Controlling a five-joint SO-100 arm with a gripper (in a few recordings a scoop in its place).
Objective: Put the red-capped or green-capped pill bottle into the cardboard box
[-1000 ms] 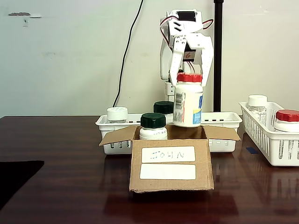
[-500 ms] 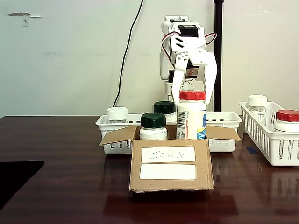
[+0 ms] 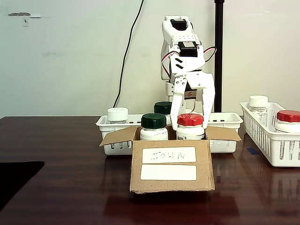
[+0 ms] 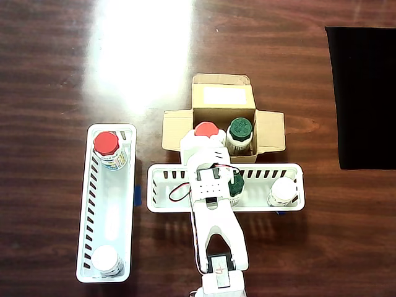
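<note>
While the red-capped pill bottle (image 3: 190,126) stands upright inside the cardboard box (image 3: 170,169), only its cap and shoulder rise above the rim in the fixed view, right beside a green-capped bottle (image 3: 153,127) that shares the box. The gripper (image 3: 191,123) reaches down over it at a slant, and the white fingers (image 3: 175,112) flank the red cap on both sides; whether they press on it or stand just clear of it, I cannot tell from either view. In the overhead view the cap (image 4: 206,130) sits in the box's left half, directly under the front of the arm. The bottle's long axis is vertical though the fingers reach down to it at a slant, so I judge that the next move calls for parting them sideways and lifting straight up, away from the bottle's top. A tilt on the way out could knock the neighbouring green cap. Behind the box, the white slotted basket (image 3: 225,119) rests on the desk (image 3: 65,178).
</note>
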